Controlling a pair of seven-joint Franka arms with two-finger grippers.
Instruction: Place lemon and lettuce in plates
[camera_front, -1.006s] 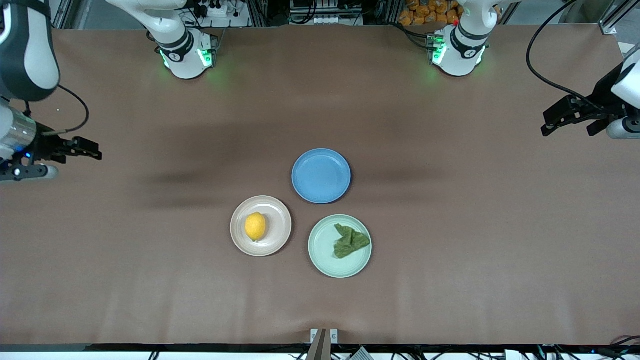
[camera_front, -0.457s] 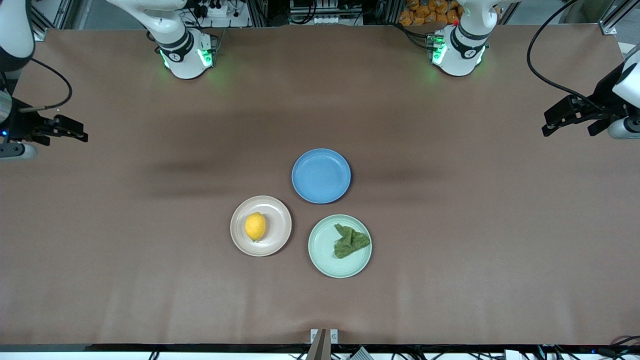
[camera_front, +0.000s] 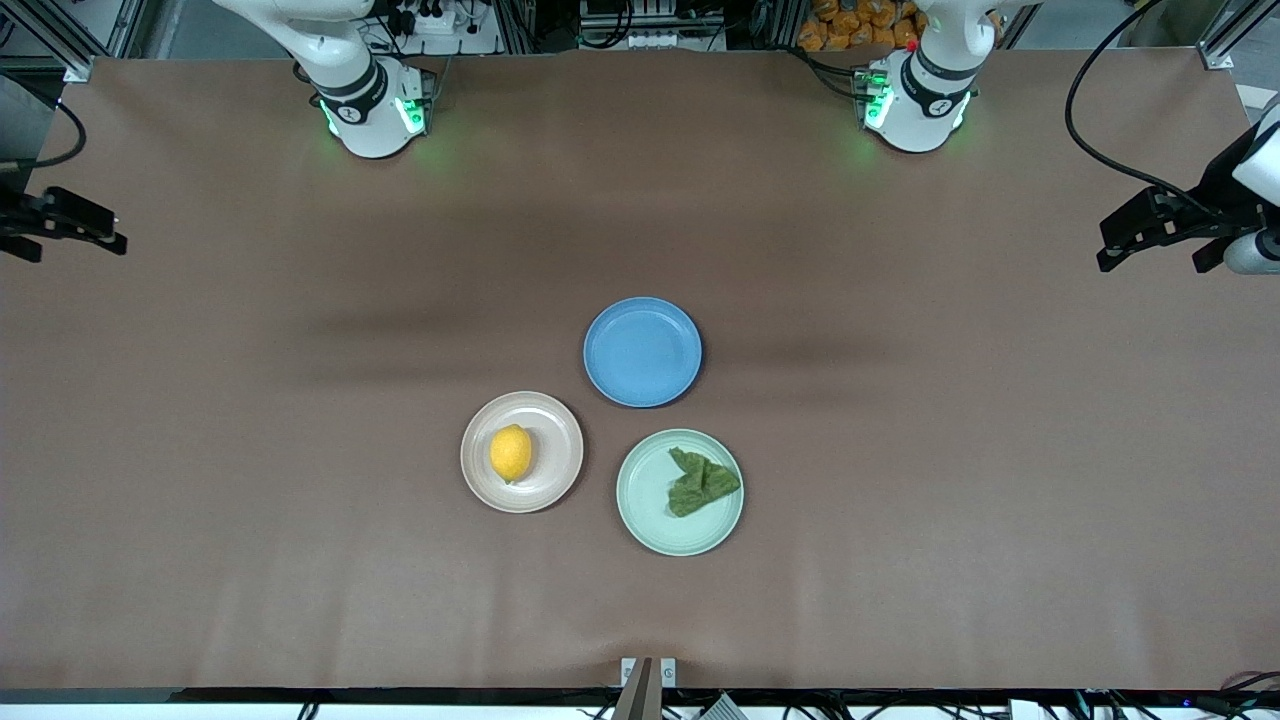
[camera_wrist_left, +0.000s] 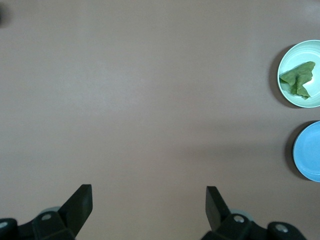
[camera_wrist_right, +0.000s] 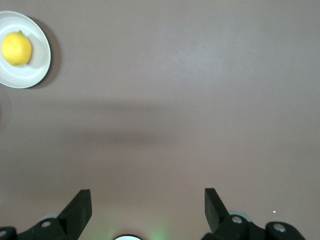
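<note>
Standing by the table: both foods look already placed.
Landmark: the blue plate, bare, mid-table.
Lemon: on the beige plate, which sits nearer the front camera than the blue plate, toward the right arm's end.
Lettuce: on the mint plate, also nearer the camera than the blue plate, toward the left arm's end.
Lemon handling: I'd judge it firm, smooth-skinned and prone to roll; best pinched across its middle, not by the pointed ends.
Lettuce handling: looks light, limp and crumpled; best taken at the bunched centre, gently, since ragged edges could tear.
Right gripper: over the table's edge at the right arm's end, well apart from the lemon, fingers spread wide and empty, as the right wrist view shows.
Left gripper: over the left arm's end, well apart from the lettuce, fingers likewise wide and holding nothing.
Arms: the left seems parked, the right is still rising.
</note>
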